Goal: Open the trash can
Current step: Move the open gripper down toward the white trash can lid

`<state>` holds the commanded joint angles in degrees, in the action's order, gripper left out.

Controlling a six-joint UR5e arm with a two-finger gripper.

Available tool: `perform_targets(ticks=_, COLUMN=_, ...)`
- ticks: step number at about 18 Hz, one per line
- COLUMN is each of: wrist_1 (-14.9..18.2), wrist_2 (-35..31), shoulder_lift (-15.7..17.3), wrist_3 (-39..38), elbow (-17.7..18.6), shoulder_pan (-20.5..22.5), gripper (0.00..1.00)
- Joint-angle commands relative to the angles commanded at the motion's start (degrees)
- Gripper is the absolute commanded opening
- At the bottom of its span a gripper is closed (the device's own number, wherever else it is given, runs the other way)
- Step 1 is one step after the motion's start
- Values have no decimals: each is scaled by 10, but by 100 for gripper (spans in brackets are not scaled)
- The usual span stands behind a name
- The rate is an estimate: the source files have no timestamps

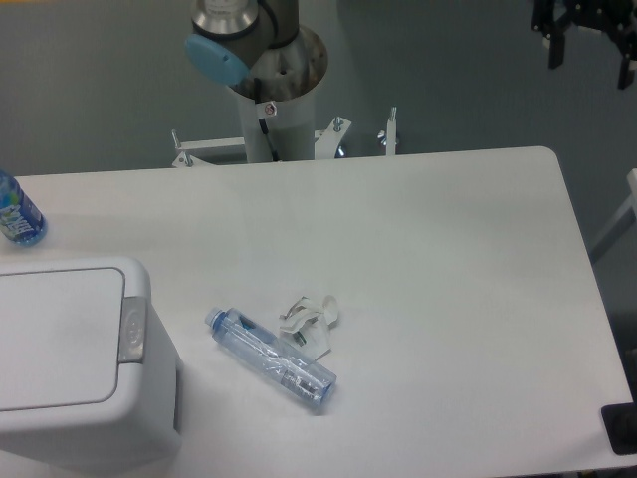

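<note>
White plastic, the trash can (75,363) stands at the near left corner of the surface (448,299), its flat lid down and the grey push-button strip (132,330) on its right rim. We see the claw (587,35) high at the top right, holding nothing, fingers apart. A clear water bottle (271,359) lies beside crumpled wrapping (311,319).

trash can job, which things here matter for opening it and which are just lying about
For the job:
large boxy white plastic trash can, lid shut
grey push-button strip
black two-finger gripper

Lying about:
clear plastic bottle on its side
crumpled white wrapper
blue-labelled bottle
</note>
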<state>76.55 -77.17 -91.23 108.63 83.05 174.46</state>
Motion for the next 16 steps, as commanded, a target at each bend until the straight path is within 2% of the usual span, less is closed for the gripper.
perform_targets(ticks=7, wrist_1=1, wrist_2=24, shoulder_lift=3, wrist_3=-17, elbow=0, shoulder_pan=-5, gripper=100)
perform_targets(ticks=10, wrist_1=-2, wrist_2=24, shoulder_lift=4, wrist_3=-111, elbow=0, shoulder_pan=-31, gripper=100)
perform_targets(ticks=13, wrist_1=-36, wrist_2=22, shoulder_lift=3, wrist_3=-197, elbow=4, shoulder_pan=-65, gripper=100)
perform_targets(ticks=16, wrist_1=-48, wrist_2=21, shoulder_lift=-1, wrist_3=-307, elbow=8, shoulder_pan=-100, gripper=100)
